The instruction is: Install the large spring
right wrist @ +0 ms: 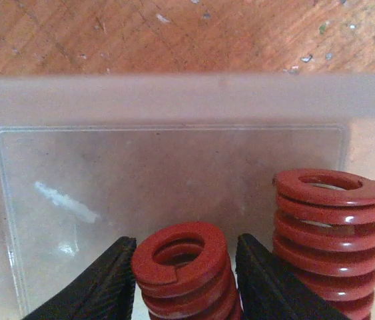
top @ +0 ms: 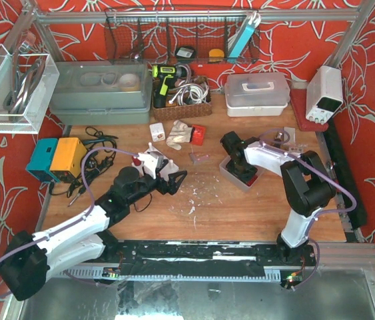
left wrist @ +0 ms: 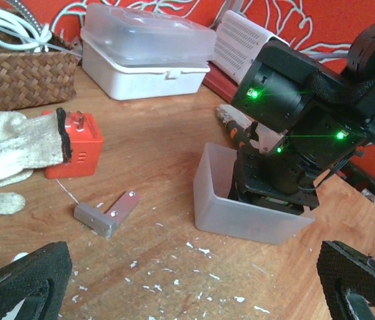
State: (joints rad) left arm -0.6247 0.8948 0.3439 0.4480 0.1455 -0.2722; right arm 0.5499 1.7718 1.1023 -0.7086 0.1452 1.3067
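Right gripper [right wrist: 184,244] is closing on a spring [right wrist: 187,288] lying flat in the bin [right wrist: 174,97], axis horizontal; left gripper [top: 177,181], spread wide, sits well apart across the bench [top: 240,213].

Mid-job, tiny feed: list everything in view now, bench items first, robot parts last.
translucent plastic bin: one, clear-white, centre right
red coil spring: one, red, lying on its side in the bin, between the right gripper fingers
second red coil spring: one, red, in the bin beside the first
orange-red plastic block: one, orange-red, centre
white fabric glove: one, white, lying against the block
L-shaped aluminium bracket: one, silver, near the block
white lidded plastic box: one, white, back right
woven wicker basket: one, brown, back centre
grey-green toolbox: one, grey-green, back left
left gripper: one, black, open, empty
right gripper: one, black, in the bin, closing on the first spring
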